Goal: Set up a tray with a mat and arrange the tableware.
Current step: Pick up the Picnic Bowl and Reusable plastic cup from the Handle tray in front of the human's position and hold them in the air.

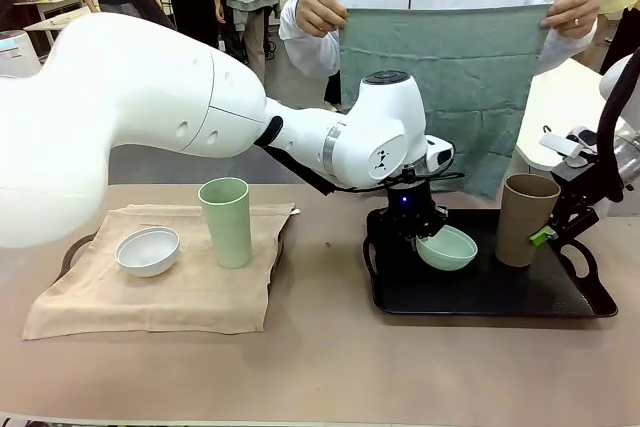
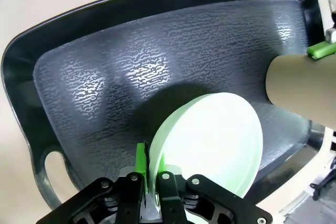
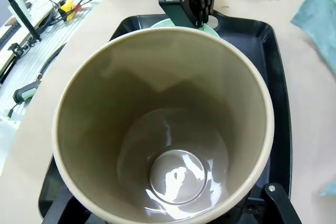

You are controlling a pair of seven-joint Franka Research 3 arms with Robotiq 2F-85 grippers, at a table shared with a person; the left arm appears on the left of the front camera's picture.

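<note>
mint bowl (image 1: 448,248) tilted in left tool (image 1: 420,230); brown cup (image 1: 525,219) upright.

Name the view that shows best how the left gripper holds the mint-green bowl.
The left wrist view: the left gripper pinches the mint-green bowl by its rim, tilted over the black tray. The front view shows the bowl from the side under the gripper; the right wrist view shows a sliver behind the brown cup.

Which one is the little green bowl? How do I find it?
Look at the black tray on the right. The mint-green bowl hangs tilted over its left part, its rim pinched by the left end effector. It is low and round; the brown cup beside it is tall.
</note>
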